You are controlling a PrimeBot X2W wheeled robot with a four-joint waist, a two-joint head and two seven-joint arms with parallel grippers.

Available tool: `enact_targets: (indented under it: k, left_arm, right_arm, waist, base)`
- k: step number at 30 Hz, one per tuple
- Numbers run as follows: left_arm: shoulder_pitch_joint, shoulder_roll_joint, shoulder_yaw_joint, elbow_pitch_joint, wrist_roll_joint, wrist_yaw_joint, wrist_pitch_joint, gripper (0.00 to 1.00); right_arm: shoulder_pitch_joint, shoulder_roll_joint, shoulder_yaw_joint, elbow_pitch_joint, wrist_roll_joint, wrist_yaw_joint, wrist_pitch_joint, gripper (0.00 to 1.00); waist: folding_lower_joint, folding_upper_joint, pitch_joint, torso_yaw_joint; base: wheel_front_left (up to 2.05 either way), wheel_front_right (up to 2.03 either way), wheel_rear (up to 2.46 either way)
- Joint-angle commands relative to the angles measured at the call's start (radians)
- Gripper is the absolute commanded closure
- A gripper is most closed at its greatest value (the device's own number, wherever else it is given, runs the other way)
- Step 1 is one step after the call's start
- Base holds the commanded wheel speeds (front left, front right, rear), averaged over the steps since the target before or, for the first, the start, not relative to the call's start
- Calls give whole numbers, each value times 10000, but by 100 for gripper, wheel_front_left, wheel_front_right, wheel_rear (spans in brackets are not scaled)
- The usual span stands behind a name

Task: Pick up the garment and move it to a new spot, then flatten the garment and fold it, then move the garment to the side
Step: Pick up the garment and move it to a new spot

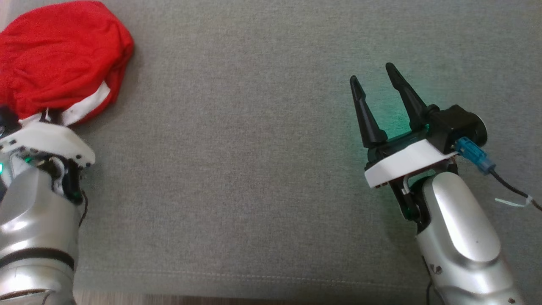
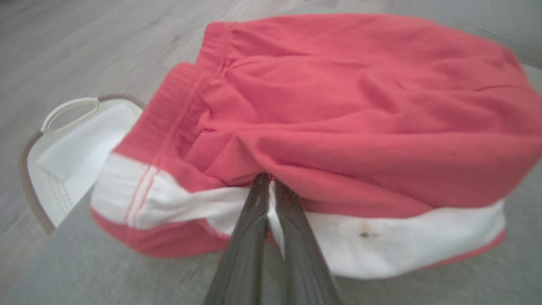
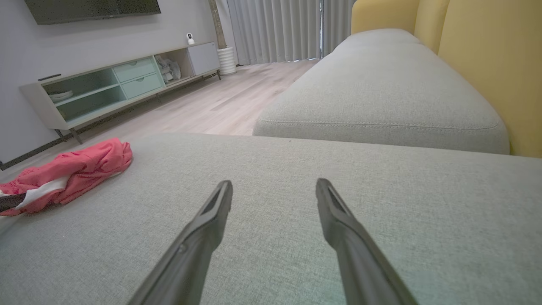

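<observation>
The garment (image 1: 59, 55) is a bunched red piece with a white band, lying at the far left of the grey cushion (image 1: 254, 169). In the left wrist view the garment (image 2: 338, 106) lies close ahead, and my left gripper (image 2: 269, 182) is shut on a fold where the white band meets the red cloth. From the head its fingers are hidden under the white wrist housing at the garment's near edge. My right gripper (image 1: 371, 81) hovers open over bare cushion at the right, far from the garment (image 3: 72, 171); its fingers (image 3: 211, 212) hold nothing.
A white basket (image 2: 72, 144) with a handle stands on the wooden floor just beyond the cushion's edge, behind the garment. Another grey cushion (image 3: 381, 97) with yellow backrests (image 3: 487, 63) lies ahead of the right gripper. A low TV cabinet (image 3: 114, 84) stands across the floor.
</observation>
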State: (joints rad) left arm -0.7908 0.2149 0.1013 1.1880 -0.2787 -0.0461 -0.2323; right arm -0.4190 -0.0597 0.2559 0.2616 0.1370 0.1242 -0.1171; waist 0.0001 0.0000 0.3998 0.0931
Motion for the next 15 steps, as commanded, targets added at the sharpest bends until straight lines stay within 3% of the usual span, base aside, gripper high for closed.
enact_targets:
  k: [1,6,15]
  left_arm:
    - [-365,522,41,-354,196,-56,-127,100]
    - [-955,666,-473,-1304,703,-156,-277,100]
    - [-1249,-54,-1372,-3629,1165,-543,-292,100]
  right_arm:
    - [-59,95,175,-263,84,65,-117,0]
    - [5,95,117,33,372,65,-410,0]
    - [80,95,84,817,1060,65,-1007,0]
  waist:
    - [-1,0,-88,-48]
    - [-1,0,-445,-277]
    - [-1,0,-1135,-1366]
  base:
    - [0,0,0]
    - [0,0,0]
    - [0,0,0]
